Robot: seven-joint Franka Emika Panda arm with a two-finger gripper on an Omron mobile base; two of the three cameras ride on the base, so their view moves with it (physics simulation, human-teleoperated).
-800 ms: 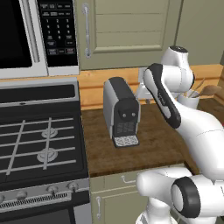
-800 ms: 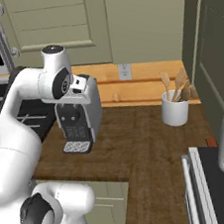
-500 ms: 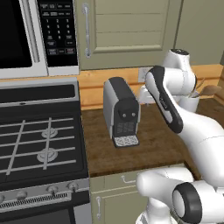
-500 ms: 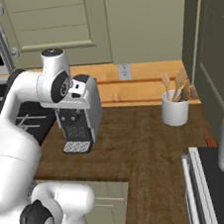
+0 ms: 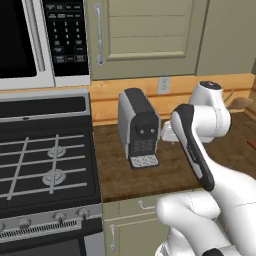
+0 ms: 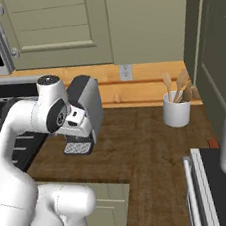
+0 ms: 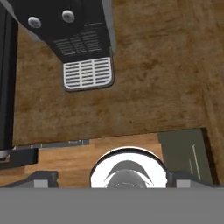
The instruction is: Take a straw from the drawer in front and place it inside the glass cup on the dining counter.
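Two dark fingertips (image 7: 43, 178) sit far apart at the bottom of the hand view, so the gripper (image 6: 78, 135) is spread wide and holds nothing. It hangs just to the right of the coffee machine (image 5: 140, 127), close to the machine's front, and points down at the wooden worktop (image 5: 115, 170). In the hand view the machine's dark body fills the top left and its silver grille tray (image 7: 87, 73) lies on the brown wood right below it.

The drawer (image 5: 127, 206) is under the worktop's front edge, directly below the coffee machine. Its flat sage-green front is shut and carries a small silver handle. What is inside it is hidden behind the front. In the hand view a green panel (image 7: 183, 151) shows past the worktop's front edge, down and to the right of the machine; whether it is part of the drawer I cannot tell.

Left of the coffee machine is a gas stove (image 5: 45, 160), touching the worktop's side, with a microwave (image 5: 40, 40) above it. Behind the machine, a white wall socket (image 5: 163, 85) sits on the wooden backsplash, and pale green cupboard doors (image 5: 145, 35) rise above that. Well to the machine's right, near the back of the worktop, a white pot (image 6: 178, 111) holds a few wooden spoons, upright.
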